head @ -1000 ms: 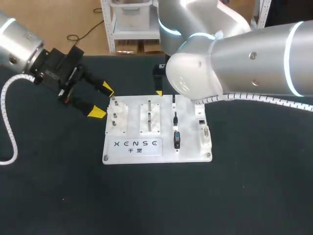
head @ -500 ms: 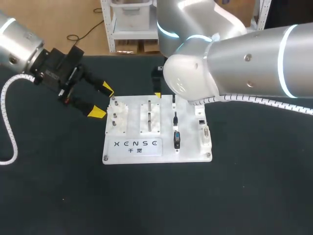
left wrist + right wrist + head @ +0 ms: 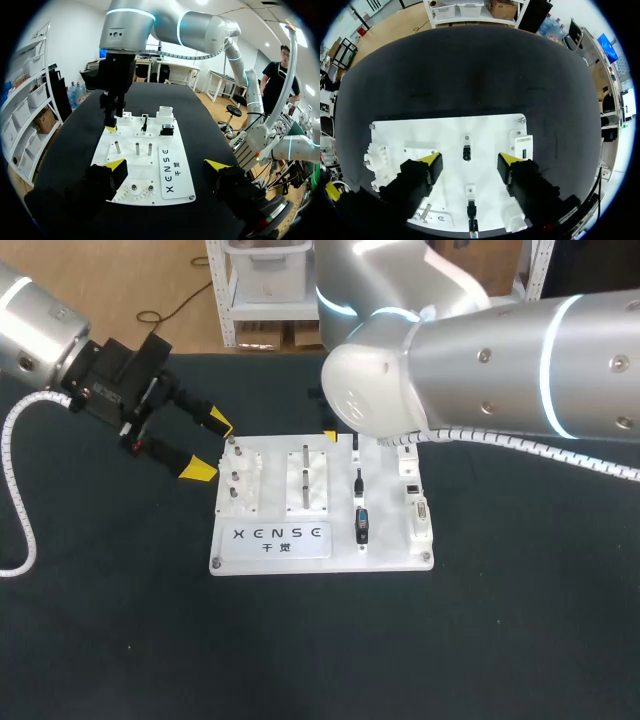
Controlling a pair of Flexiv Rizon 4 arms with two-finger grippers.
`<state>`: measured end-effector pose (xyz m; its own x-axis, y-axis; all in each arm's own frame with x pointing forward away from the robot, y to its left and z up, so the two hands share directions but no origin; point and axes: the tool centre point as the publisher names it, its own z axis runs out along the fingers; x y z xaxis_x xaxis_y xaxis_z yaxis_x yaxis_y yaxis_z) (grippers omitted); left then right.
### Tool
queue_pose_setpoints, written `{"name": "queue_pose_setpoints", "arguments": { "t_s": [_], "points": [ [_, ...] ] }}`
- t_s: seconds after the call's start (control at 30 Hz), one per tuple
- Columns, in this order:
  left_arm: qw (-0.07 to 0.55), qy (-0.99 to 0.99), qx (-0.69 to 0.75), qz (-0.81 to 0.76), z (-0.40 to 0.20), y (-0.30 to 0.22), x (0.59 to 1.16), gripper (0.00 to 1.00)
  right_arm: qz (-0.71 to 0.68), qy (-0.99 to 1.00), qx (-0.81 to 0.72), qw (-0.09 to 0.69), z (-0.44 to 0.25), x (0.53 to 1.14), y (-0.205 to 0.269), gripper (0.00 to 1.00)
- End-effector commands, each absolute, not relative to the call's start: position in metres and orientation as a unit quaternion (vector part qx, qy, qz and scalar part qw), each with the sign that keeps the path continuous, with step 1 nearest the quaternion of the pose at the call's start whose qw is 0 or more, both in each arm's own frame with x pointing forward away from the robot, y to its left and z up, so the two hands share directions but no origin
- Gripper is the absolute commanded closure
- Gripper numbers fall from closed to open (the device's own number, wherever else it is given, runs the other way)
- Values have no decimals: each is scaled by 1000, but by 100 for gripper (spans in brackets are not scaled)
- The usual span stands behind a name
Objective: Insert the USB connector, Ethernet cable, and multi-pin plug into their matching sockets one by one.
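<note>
Our white board point(image 3: 320, 502) carries dark lettering point(image 3: 280, 537) near its 6 o'clock edge. Three black plugs point(image 3: 362, 524) line up toward 3 o'clock, with sockets point(image 3: 416, 508) beside them. Our right arm point(image 3: 480, 370) hides the 12 o'clock edge, its gripper point(image 3: 470, 160) spread empty above the board. Our left gripper point(image 3: 208, 446) gapes empty at 10 o'clock.

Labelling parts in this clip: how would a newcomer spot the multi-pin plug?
Find the white rectangular plastic board on the black table. Right of its printed label runs a column of three black connectors. The multi-pin plug is the widest, with a blue face.
</note>
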<state>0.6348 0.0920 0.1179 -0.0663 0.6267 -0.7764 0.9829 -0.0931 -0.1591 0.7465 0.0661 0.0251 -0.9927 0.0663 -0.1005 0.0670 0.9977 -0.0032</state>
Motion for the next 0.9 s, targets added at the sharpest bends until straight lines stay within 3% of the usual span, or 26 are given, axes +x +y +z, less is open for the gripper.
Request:
{"name": "queue_pose_setpoints", "arguments": {
  "t_s": [0.03, 0.17, 0.23, 0.3, 0.9],
  "points": [
    [240, 628, 641, -372, 117, 93, 636, 0, -3, 998, 35, 45, 22, 750, 66, 58],
    [240, 628, 641, -372, 117, 93, 636, 0, -2, 998, 34, 44, 21, 750, 67, 69],
    [240, 628, 641, -372, 117, 93, 636, 0, -2, 998, 33, 45, 21, 750, 67, 81],
    [240, 628, 641, -372, 117, 93, 636, 0, -3, 998, 30, 48, 21, 750, 67, 100],
    [240, 628, 641, -372, 117, 93, 636, 0, 24, 992, 29, 117, 74, 743, 41, 100]
  ]
}}
